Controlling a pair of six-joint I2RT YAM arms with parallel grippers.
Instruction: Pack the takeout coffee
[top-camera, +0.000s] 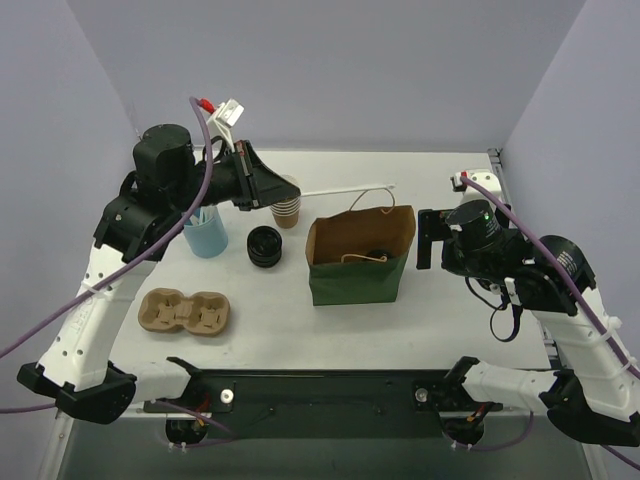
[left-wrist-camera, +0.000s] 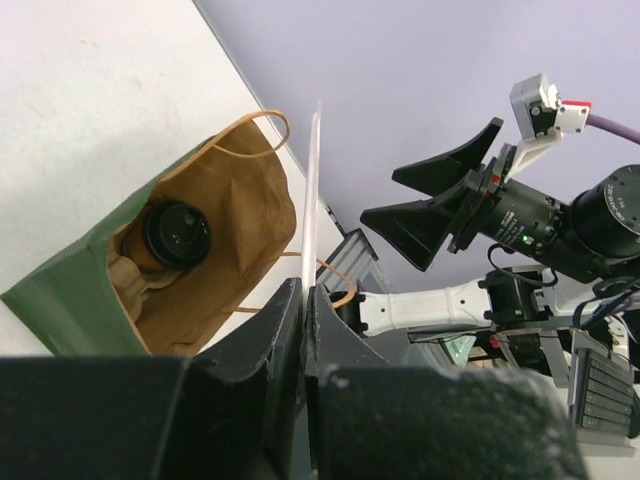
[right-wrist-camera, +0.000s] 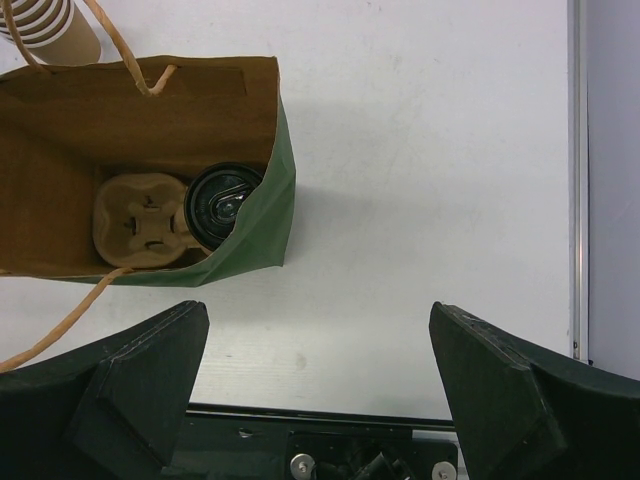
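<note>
The takeout coffee (right-wrist-camera: 222, 205), a black-lidded cup, stands inside the open green and brown paper bag (top-camera: 358, 282), in a pulp carrier (right-wrist-camera: 140, 222). The left wrist view also shows the coffee (left-wrist-camera: 177, 233) down in the bag (left-wrist-camera: 70, 290). My left gripper (top-camera: 262, 186) hovers left of the bag, shut on a long white straw (top-camera: 345, 189) that reaches out over the bag's back edge. In its own view the jaws (left-wrist-camera: 304, 290) pinch the straw (left-wrist-camera: 313, 190). My right gripper (top-camera: 424, 240) stands wide open just right of the bag, holding nothing (right-wrist-camera: 318, 312).
A stack of lidless tan cups (top-camera: 287, 207) stands behind the bag. A blue cup of straws (top-camera: 205, 236), loose black lids (top-camera: 265, 246) and a second pulp carrier (top-camera: 187, 312) sit at the left. The bag's rope handles (top-camera: 378, 205) stick up.
</note>
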